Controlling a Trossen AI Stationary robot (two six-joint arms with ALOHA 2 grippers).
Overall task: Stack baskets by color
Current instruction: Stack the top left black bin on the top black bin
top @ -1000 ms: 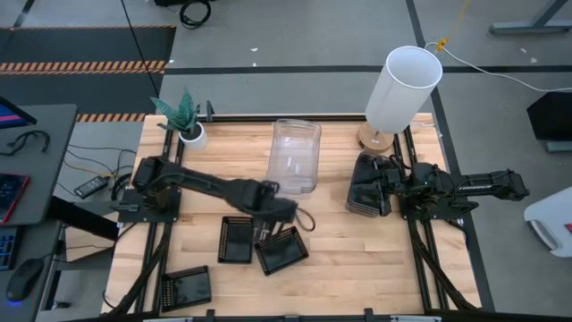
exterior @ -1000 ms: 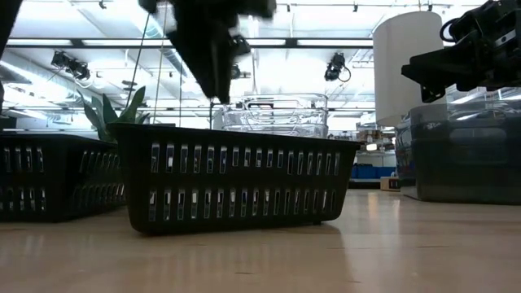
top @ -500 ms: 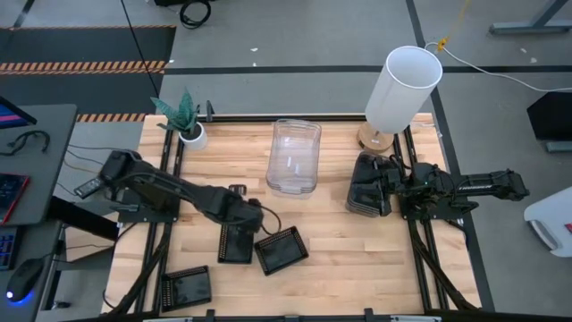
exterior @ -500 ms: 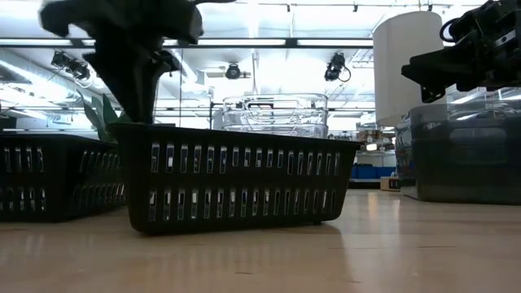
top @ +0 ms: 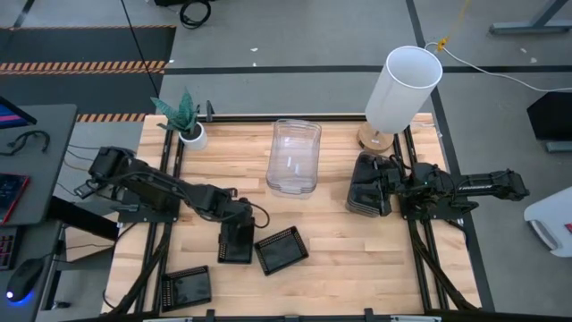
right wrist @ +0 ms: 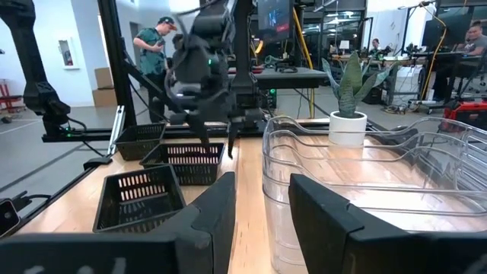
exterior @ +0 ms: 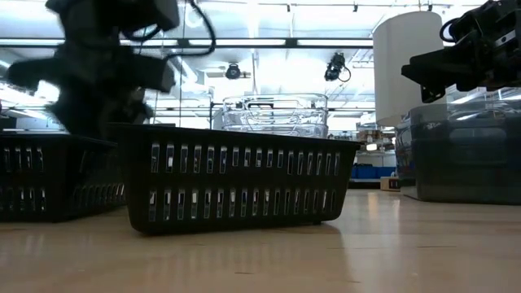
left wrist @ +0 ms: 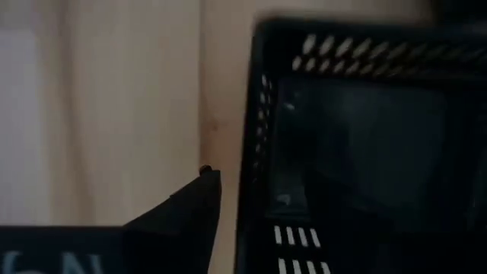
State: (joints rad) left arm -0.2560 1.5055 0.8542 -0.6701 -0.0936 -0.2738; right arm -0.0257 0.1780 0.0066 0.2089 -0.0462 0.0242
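Three black perforated baskets lie on the wooden table: one (top: 236, 241) under my left gripper, one (top: 281, 250) askew to its right, one (top: 186, 286) at the near left. My left gripper (top: 238, 221) points down, open, at the first basket's far end. Its fingers straddle that basket's wall (left wrist: 257, 144): one finger (left wrist: 199, 204) outside, the other dimly seen inside. A strip of wood shows between the outer finger and the wall. The clear baskets (top: 295, 156) sit stacked at the far middle. My right gripper (top: 393, 183) waits open, level, over the grey baskets (top: 366, 185).
A tall white lamp shade (top: 407, 85) stands at the far right and a small potted plant (top: 186, 125) at the far left. Bare wood lies between the black baskets and the grey stack. A person (right wrist: 156, 42) stands in the room beyond the table.
My left gripper has gone toward the table's left edge and down, from above the askew black basket to the far end of the black basket beside it. The baskets have kept their places.
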